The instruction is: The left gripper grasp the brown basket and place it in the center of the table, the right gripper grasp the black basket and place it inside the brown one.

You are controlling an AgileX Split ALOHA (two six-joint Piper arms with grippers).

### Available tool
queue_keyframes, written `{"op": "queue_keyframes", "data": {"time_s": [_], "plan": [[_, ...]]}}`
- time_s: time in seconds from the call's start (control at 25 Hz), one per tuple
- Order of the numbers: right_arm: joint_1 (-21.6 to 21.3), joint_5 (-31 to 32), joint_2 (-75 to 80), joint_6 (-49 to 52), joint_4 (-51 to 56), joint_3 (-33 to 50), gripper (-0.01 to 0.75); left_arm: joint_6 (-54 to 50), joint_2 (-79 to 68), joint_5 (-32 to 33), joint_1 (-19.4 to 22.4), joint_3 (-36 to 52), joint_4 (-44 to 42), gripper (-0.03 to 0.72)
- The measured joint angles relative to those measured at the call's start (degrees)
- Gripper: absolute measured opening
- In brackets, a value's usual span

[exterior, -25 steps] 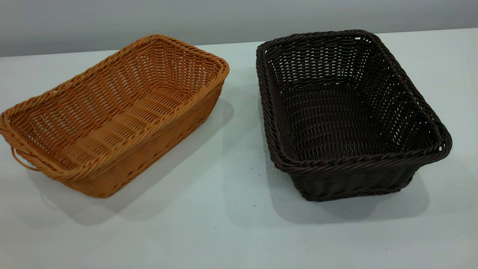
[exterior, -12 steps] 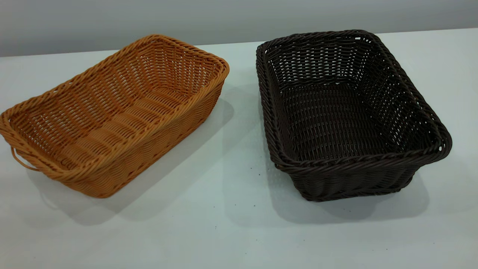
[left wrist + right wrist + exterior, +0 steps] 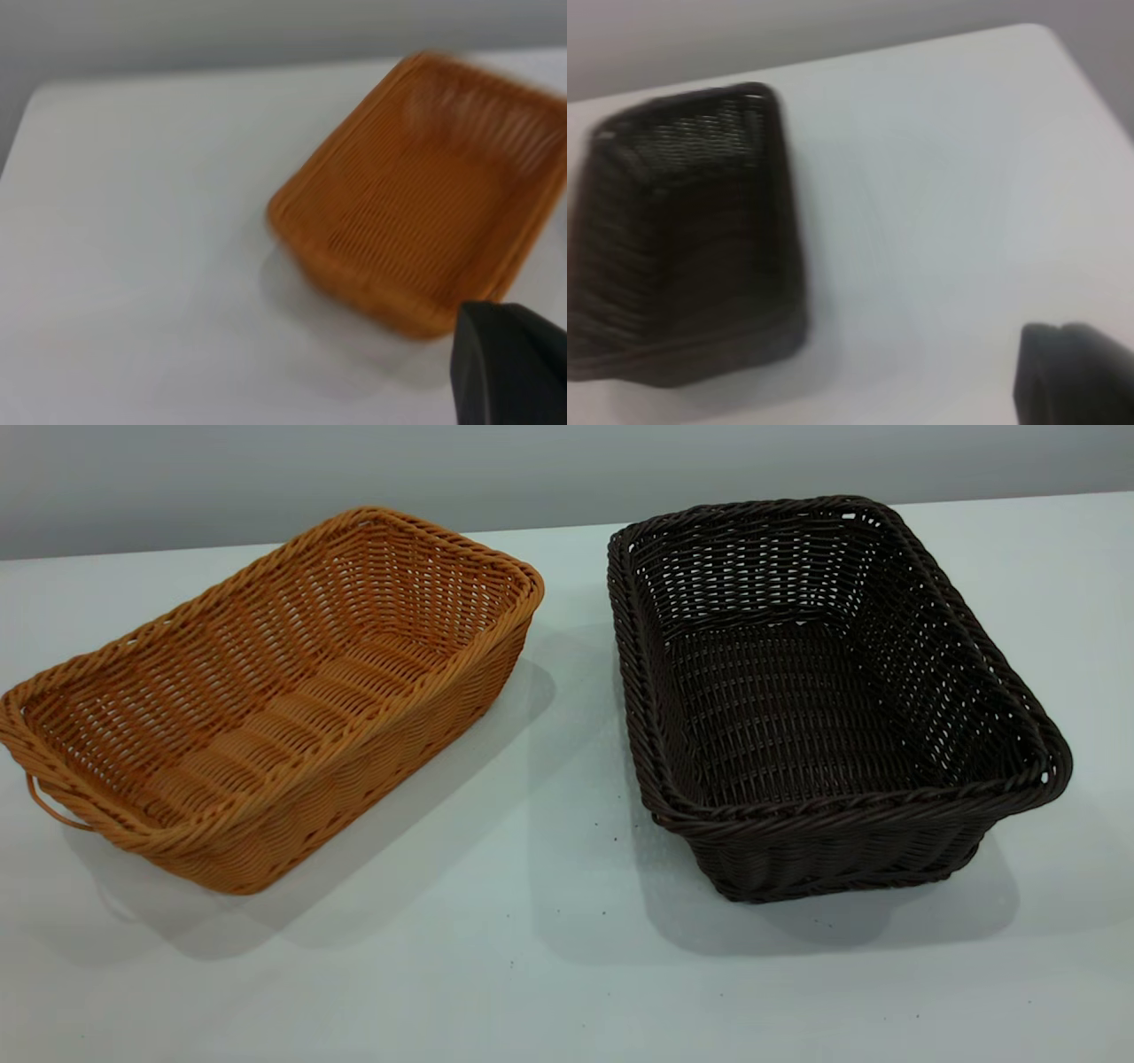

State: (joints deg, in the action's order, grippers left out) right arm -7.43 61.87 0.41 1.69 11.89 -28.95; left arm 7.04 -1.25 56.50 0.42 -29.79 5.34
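Note:
The brown basket (image 3: 266, 700) lies on the left half of the white table (image 3: 549, 957), angled, with a thin loose loop (image 3: 49, 810) at its near end. To its right stands the black basket (image 3: 815, 691), a hand's width away from it. Both are empty and upright. Neither arm shows in the exterior view. In the left wrist view a black part of my left gripper (image 3: 509, 363) hovers off the brown basket (image 3: 425, 204), apart from it. The right wrist view shows a black part of my right gripper (image 3: 1072, 376) well away from the black basket (image 3: 682, 239).
Bare white tabletop runs between the baskets and along the front. A grey wall (image 3: 567, 469) closes the far edge of the table. The table's corner (image 3: 1036, 31) shows in the right wrist view.

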Motion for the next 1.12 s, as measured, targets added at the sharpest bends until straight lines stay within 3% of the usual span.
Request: {"op": "queue_keyframes", "data": {"time_s": [0.28,0.48,0.64,0.8,1.12], "plan": [[0.0,-7.4,9.5,-1.0,12.8,0.0,0.23,12.4,-11.0,-6.6,0.0,-5.6,12.3,0.031],[0.0,-7.6,17.7,-5.2,21.4,0.0,0.329,23.0,-21.0,-6.9,0.0,-6.9,19.3,0.127],[0.0,-7.6,24.2,-6.0,28.2,0.0,0.349,33.0,-28.6,-7.0,0.0,-6.9,24.3,0.257],[0.0,-8.0,29.8,-10.0,36.5,0.0,0.351,40.4,-35.0,-10.7,0.0,-6.9,24.1,0.37],[0.0,-12.0,38.6,-4.8,42.7,0.0,0.351,41.3,-45.6,-17.9,0.0,-6.9,24.2,0.404]]}}
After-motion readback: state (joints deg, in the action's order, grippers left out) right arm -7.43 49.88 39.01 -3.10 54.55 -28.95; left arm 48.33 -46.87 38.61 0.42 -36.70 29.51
